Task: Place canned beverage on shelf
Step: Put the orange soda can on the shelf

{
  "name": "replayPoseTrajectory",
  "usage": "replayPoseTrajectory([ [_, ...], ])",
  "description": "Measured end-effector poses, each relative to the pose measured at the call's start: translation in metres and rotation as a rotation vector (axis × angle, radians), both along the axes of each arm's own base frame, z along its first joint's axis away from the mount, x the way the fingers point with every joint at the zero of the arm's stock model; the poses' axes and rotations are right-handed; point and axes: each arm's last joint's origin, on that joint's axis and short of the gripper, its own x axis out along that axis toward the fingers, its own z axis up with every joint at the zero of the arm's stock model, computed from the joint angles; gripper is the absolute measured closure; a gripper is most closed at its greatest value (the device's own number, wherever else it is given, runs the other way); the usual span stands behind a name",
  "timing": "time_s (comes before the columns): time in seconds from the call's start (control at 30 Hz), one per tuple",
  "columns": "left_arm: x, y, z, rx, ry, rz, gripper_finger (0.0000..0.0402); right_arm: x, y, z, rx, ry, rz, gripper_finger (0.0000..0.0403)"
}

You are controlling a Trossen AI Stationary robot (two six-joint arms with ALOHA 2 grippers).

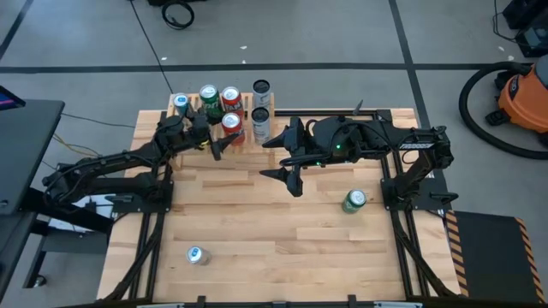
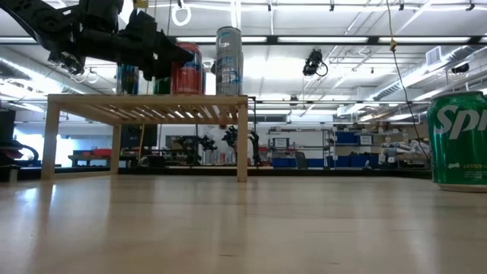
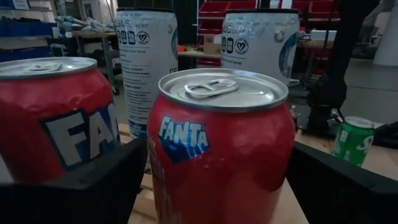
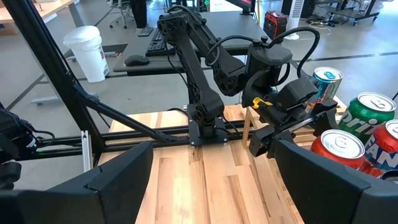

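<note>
Fingers of the left gripper (image 3: 217,186) stand wide on either side of a red Fanta can (image 3: 221,146) on the low light-wood slatted shelf (image 2: 148,108); whether they press it is unclear. Beyond those jaws stand another red Fanta can (image 3: 53,118) and two tall white cans (image 3: 147,62). Open and empty, the right gripper (image 1: 287,162) hovers just beside the shelf, a green Sprite can (image 1: 354,201) to the right of it on the wooden table (image 1: 282,248).
</note>
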Motion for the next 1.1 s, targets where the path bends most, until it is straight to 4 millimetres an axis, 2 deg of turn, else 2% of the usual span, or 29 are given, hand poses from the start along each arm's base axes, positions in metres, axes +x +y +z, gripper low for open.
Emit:
replayPoseTrajectory([
  [0.2,0.0002,-0.0004,-0.0004,0.039,0.021,-0.017,0.0036,0.0000,0.0001,0.0000,0.000,0.000,0.000,0.0055],
  [0.9,-0.0070,0.0089,-0.0022,0.006,0.026,-0.068,0.0038,0.0000,-0.0001,0.0000,0.000,0.000,0.000,0.0055],
  [1.1,-0.0071,0.0090,-0.0020,0.041,0.038,-0.067,0.0057,0.0000,0.0000,0.0000,0.000,0.000,0.000,0.0055],
])
